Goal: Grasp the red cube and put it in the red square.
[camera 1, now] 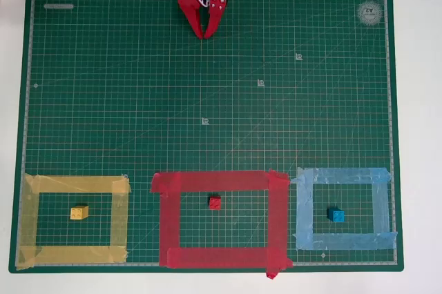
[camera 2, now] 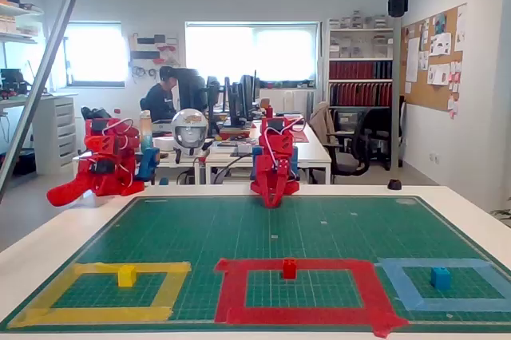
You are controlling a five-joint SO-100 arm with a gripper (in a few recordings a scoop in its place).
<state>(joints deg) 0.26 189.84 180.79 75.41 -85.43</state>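
The red cube (camera 1: 215, 202) (camera 2: 289, 268) is a tiny red block lying on the green mat inside the red square (camera 1: 278, 218) (camera 2: 230, 290), near that frame's upper middle in the overhead view. My red gripper (camera 1: 206, 34) (camera 2: 271, 203) is at the far top edge of the mat, well away from the cube. Its fingers meet at the tips, shut, with nothing between them.
A yellow block (camera 1: 79, 212) (camera 2: 126, 276) sits inside a yellow tape frame (camera 1: 27, 221) at the left. A blue block (camera 1: 336, 215) (camera 2: 440, 278) sits inside a light blue tape frame (camera 1: 301, 214) at the right. The green mat (camera 1: 207, 101) lies on a white table.
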